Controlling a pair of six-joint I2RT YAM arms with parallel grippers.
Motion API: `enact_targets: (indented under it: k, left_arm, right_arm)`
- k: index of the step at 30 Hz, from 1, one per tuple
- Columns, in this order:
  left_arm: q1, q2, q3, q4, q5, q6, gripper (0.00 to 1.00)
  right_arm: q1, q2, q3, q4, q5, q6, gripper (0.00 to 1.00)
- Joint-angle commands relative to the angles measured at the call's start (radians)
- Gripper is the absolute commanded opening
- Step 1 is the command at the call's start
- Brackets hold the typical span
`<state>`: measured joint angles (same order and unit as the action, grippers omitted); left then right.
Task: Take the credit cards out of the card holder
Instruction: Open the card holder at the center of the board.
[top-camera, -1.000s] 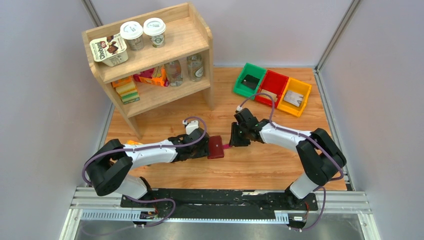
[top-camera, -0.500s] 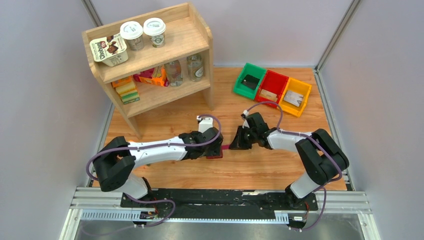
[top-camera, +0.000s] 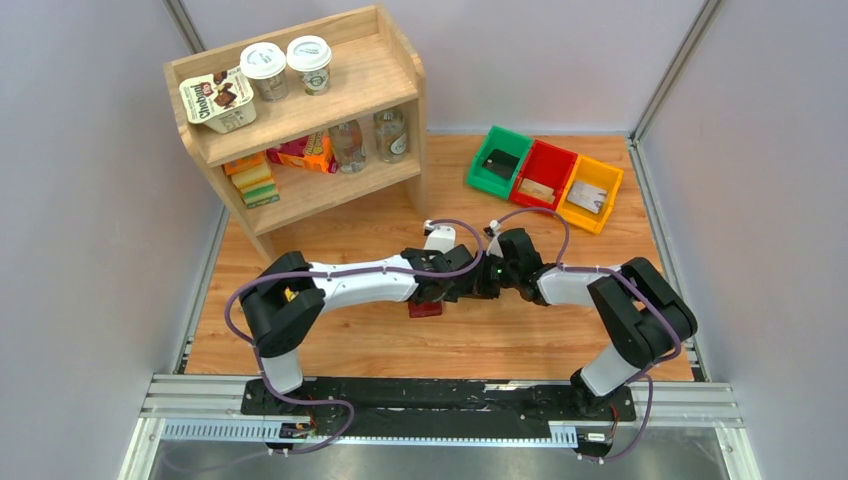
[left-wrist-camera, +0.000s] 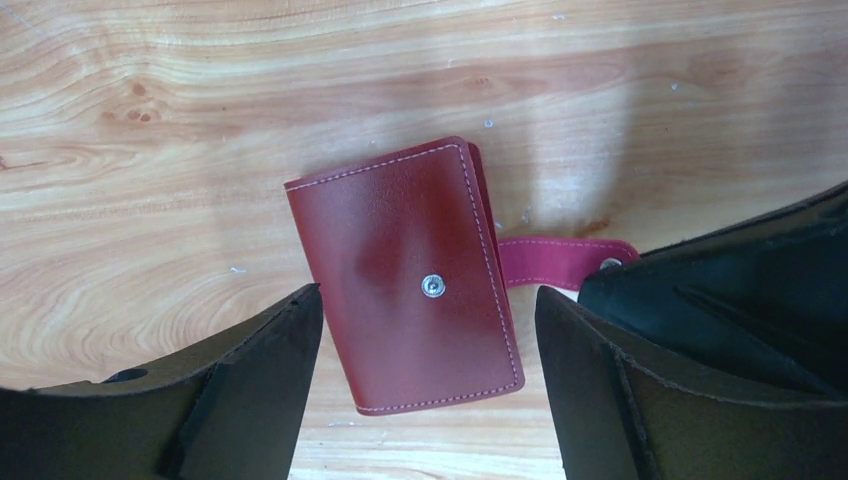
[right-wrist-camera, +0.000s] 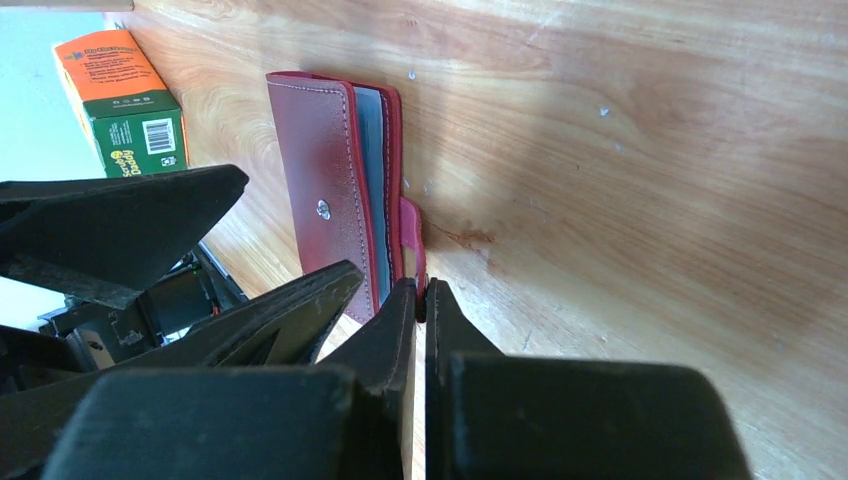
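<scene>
The maroon card holder (top-camera: 424, 308) lies folded shut on the wooden table, its snap stud facing up in the left wrist view (left-wrist-camera: 410, 270). My left gripper (top-camera: 440, 290) hovers over it, open, with one finger on either side (left-wrist-camera: 428, 300). My right gripper (top-camera: 470, 288) is shut on the holder's pink-red snap tab (left-wrist-camera: 560, 262), which sticks out to the right; the pinch shows in the right wrist view (right-wrist-camera: 422, 290). Grey sleeves (right-wrist-camera: 378, 190) show edge-on between the covers (right-wrist-camera: 325, 210). No card inside the holder is visible.
Green (top-camera: 497, 160), red (top-camera: 541, 177) and yellow (top-camera: 590, 192) bins stand at the back right; the green one holds a black card, the others a flat greyish item each. A wooden shelf (top-camera: 300, 120) with cups, bottles and boxes stands at the back left.
My left arm has reached to the right and now hovers over the card holder. My right gripper stays on the tab, and the two grippers have come close together.
</scene>
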<state>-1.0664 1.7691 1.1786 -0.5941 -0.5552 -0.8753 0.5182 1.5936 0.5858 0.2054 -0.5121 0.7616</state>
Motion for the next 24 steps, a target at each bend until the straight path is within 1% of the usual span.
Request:
enact_targets:
  k: [1,6,10,13,16,24]
  left_arm:
    - [-0.003,0.048,0.062,-0.047,-0.06,0.021,0.86]
    - [-0.003,0.13,0.128,-0.108,-0.084,0.009,0.86]
    - [-0.003,0.138,0.119,-0.108,-0.086,0.013,0.85]
    - [-0.003,0.136,0.102,-0.105,-0.089,0.01,0.81]
    - [-0.003,0.116,0.081,-0.115,-0.098,-0.002,0.79]
    - [-0.003,-0.022,0.006,-0.082,-0.104,-0.004,0.68]
  right_arm:
    - [-0.001,-0.004,-0.017,0.063,-0.005,0.01,0.0]
    - [-0.001,-0.014,-0.02,0.051,0.012,0.005,0.0]
    - [-0.001,-0.021,-0.02,0.037,0.024,-0.001,0.0]
    - [-0.001,-0.03,-0.018,0.031,0.026,-0.001,0.0]
    - [0.0,-0.035,-0.018,0.025,0.032,-0.004,0.0]
    - [-0.001,-0.023,-0.007,-0.001,0.04,-0.019,0.0]
